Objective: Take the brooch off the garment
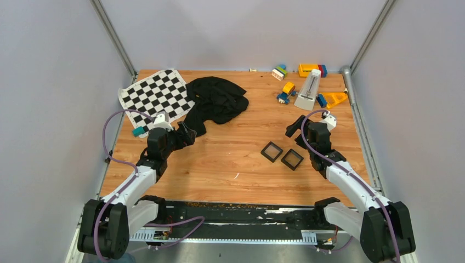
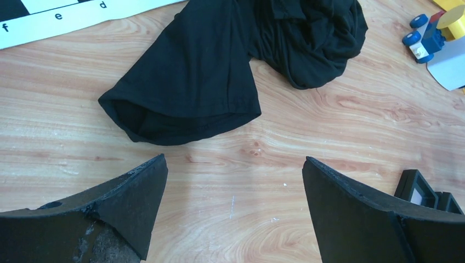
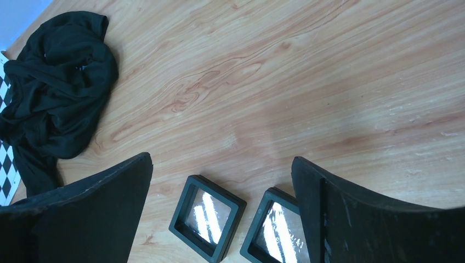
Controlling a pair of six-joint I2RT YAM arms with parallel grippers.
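**No sight of brooch in bunched black cloth**

Shows the garment (image 1: 216,101) heaped at the far left of the desk (image 1: 236,164), one edge against the chequered mat (image 1: 156,96). Cannot make out the brooch anywhere in the dark folds. Finds the left pincer (image 2: 233,164) spread wide and holding nothing, just short of the cloth's near hem. Catches the right pincer (image 3: 222,161) likewise released above two black trays (image 3: 207,217), one partly hidden behind a finger.
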